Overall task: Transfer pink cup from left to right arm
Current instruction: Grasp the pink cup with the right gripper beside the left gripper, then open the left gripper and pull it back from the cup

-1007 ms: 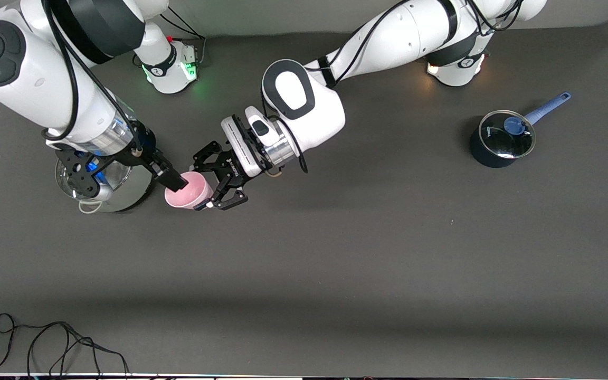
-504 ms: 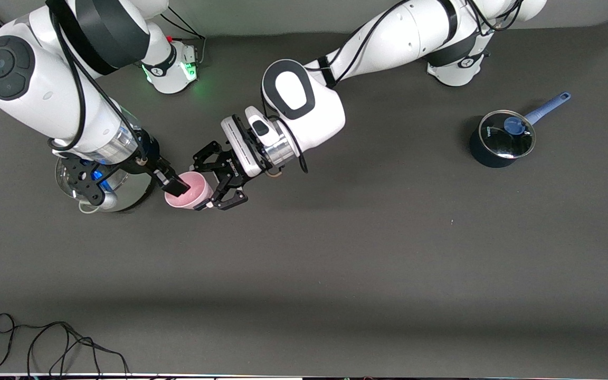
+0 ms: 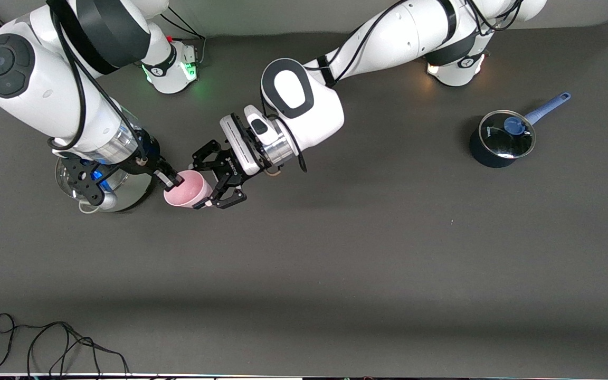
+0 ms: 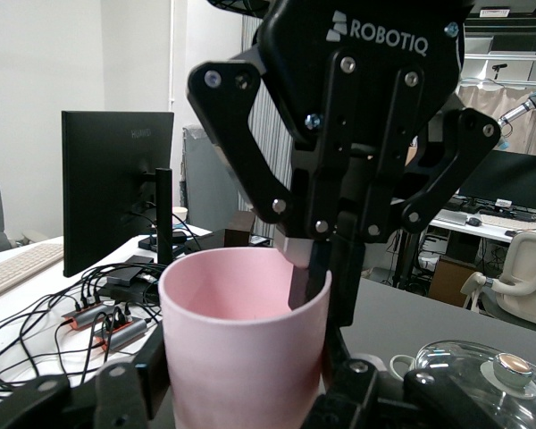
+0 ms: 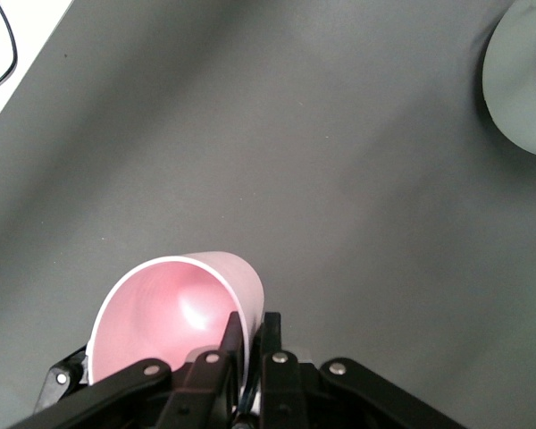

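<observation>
The pink cup (image 3: 185,191) hangs upright over the table beside a pale green pot, its mouth turned up. My left gripper (image 3: 201,184) is shut on the cup's body, one finger on each side of the cup (image 4: 241,349). My right gripper (image 3: 173,180) is shut on the cup's rim. In the right wrist view one finger sits inside the cup (image 5: 170,313) and the other outside, where the right gripper (image 5: 253,344) pinches the thin wall. In the left wrist view the right gripper (image 4: 326,286) comes down onto the rim from above.
A pale green pot with a glass lid (image 3: 131,191) stands under the right arm's wrist, toward the right arm's end of the table. A dark blue saucepan (image 3: 500,141) with a lid and blue handle stands toward the left arm's end. A black cable (image 3: 45,343) lies near the front edge.
The right gripper's fingers have closed from wide open onto the cup's rim. The left gripper has kept its hold, and the cup has barely moved.
</observation>
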Controlling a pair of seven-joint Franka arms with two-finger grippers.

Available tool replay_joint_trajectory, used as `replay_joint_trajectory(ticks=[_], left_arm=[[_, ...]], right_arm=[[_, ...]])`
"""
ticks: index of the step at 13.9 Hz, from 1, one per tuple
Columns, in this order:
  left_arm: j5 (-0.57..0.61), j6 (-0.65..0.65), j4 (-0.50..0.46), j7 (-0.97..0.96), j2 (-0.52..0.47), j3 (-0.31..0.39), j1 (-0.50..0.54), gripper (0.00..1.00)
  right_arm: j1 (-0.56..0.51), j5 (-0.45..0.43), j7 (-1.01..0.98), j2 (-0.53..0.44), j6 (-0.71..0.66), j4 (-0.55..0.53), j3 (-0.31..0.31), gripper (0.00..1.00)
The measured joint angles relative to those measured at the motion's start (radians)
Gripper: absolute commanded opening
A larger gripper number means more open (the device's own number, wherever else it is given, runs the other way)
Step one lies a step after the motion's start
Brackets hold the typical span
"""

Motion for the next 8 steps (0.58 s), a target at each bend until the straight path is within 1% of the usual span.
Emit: replay_joint_trajectory(ticks=[2,3,4,6,8], left_arm=[[0.0,0.0,0.0,0.0,0.0,0.001,0.0,0.0],[0.003,0.0,0.0,0.001,0.0,0.002,-0.001,0.84],[0.021,0.0,0.0,0.006,-0.002,0.009,-0.002,1.0],[0.074,-0.002,0.0,-0.001,-0.011,0.042,-0.006,1.0],[0.088,-0.006,-0.001,-0.006,-0.019,0.063,-0.006,1.0]], right_arm=[[0.0,0.0,0.001,0.0,0.0,0.0,0.0,0.0],[0.0,0.0,0.001,0.0,0.001,0.0,0.0,0.0],[0.0,0.0,0.001,0.0,0.004,0.001,0.0,0.0],[0.003,0.003,0.002,0.0,0.021,0.005,0.005,0.0],[0.006,-0.002,0.005,0.0,0.029,0.011,0.011,0.0]])
